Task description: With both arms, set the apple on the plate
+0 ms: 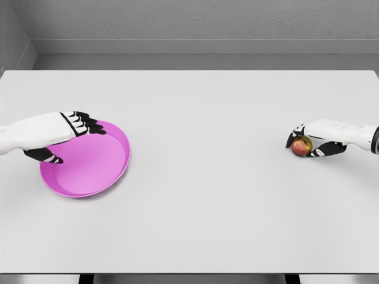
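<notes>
A small red-yellow apple [301, 146] rests on the white table at the right. My right hand [305, 142] comes in from the right edge and its black fingers are curled around the apple, thumb below and fingers above. A magenta plate [103, 171] lies at the left. My left hand [70, 137] reaches over the plate's far-left rim, fingers extended across the top edge and thumb under the rim at the left; whether it grips the rim I cannot tell.
The white table [201, 177] spans the whole view, with a wide stretch between plate and apple. A grey wall runs behind its far edge.
</notes>
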You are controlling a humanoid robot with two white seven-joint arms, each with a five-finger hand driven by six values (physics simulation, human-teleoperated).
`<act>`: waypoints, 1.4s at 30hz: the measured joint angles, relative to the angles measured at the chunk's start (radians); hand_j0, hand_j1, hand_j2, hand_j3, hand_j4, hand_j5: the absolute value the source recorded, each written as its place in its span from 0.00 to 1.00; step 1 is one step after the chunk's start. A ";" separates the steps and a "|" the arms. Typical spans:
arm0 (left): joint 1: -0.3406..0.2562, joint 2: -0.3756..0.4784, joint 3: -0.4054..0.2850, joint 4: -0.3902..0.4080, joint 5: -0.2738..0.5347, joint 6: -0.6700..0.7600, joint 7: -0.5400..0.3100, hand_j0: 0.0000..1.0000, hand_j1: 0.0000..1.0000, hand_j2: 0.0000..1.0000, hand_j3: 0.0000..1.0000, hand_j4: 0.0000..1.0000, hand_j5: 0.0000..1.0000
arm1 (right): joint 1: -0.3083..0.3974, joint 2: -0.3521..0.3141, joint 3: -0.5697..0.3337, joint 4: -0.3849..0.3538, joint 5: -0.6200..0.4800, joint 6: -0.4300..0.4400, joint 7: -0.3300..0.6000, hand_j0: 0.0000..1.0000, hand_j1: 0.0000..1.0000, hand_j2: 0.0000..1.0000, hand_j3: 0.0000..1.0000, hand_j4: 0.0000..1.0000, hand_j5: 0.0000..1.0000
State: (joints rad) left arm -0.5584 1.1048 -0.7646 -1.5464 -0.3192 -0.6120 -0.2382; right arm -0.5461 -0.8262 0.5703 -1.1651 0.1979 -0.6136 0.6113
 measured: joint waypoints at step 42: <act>-0.216 -0.320 -0.113 0.084 0.001 0.000 -0.140 1.00 1.00 1.00 1.00 1.00 1.00 | -0.025 0.125 -0.150 -0.085 -0.107 0.000 0.000 1.00 1.00 1.00 1.00 1.00 1.00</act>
State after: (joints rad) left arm -0.7747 0.7848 -0.8773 -1.4625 -0.3186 -0.6119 -0.3782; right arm -0.5706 -0.7014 0.4206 -1.2502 0.0906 -0.6137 0.6113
